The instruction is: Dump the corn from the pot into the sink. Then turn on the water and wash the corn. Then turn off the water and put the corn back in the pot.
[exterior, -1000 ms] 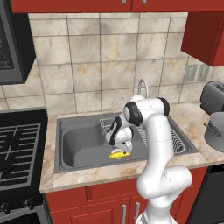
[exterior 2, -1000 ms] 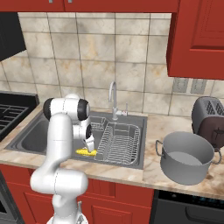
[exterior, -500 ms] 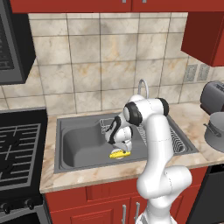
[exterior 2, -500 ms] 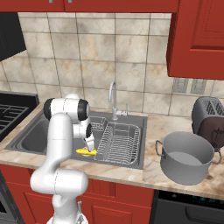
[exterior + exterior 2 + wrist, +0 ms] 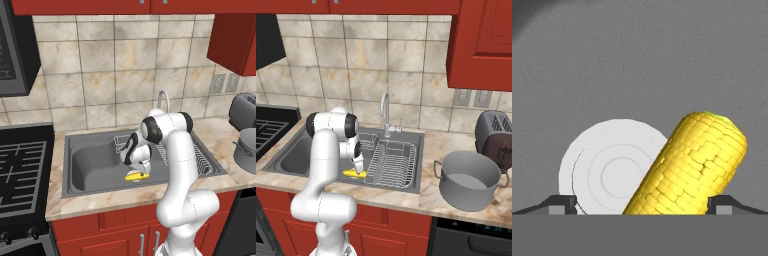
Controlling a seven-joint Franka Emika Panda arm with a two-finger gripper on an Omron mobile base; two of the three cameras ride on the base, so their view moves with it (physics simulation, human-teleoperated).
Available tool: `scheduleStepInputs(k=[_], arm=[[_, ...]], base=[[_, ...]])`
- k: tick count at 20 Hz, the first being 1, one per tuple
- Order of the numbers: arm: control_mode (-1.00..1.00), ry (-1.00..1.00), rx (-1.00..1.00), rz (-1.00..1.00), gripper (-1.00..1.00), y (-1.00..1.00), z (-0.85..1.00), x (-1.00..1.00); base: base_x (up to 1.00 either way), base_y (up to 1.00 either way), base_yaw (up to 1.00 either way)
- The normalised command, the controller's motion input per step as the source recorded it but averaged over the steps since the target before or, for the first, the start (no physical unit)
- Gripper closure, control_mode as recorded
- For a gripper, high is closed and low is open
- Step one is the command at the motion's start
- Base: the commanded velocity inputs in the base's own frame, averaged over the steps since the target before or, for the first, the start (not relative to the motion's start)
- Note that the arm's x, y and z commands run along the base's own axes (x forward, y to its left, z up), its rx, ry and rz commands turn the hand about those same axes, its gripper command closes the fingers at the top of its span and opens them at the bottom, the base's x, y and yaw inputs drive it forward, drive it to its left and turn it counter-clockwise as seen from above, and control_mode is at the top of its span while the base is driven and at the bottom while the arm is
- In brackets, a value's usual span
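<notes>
Nothing moved: 1 corn [image 5: 688, 167] (claw [image 5: 640, 205] open)

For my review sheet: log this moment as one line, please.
gripper: open, low in sink | corn: on sink floor between fingertips, overlapping drain, not gripped | pot: on counter, right of sink

Dark grey rectangular sink basin [image 5: 95, 165]: floor left of the yellow corn cob [image 5: 134, 176] lies open. Wire dish rack [image 5: 393, 159] blocks the right; chrome gooseneck tap [image 5: 385, 112] stands behind.
</notes>
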Motion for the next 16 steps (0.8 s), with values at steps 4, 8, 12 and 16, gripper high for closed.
scheduleStepInputs(k=[4,8,12,16], arm=[[-1.00,0.02,0.00,-0.05,-1.00,0.00,-0.47,-0.23],[-1.00,0.03,0.00,-0.04,-1.00,0.00,-0.49,-0.23],[-1.00,0.04,0.00,-0.04,-1.00,0.00,-0.47,-0.27],[-1.00,0.08,0.00,-0.03,-1.00,0.00,-0.25,-0.20]], base=[[0.00,0.00,0.00],[0.00,0.00,0.00],[0.00,0.00,0.00],[0.00,0.00,0.00]])
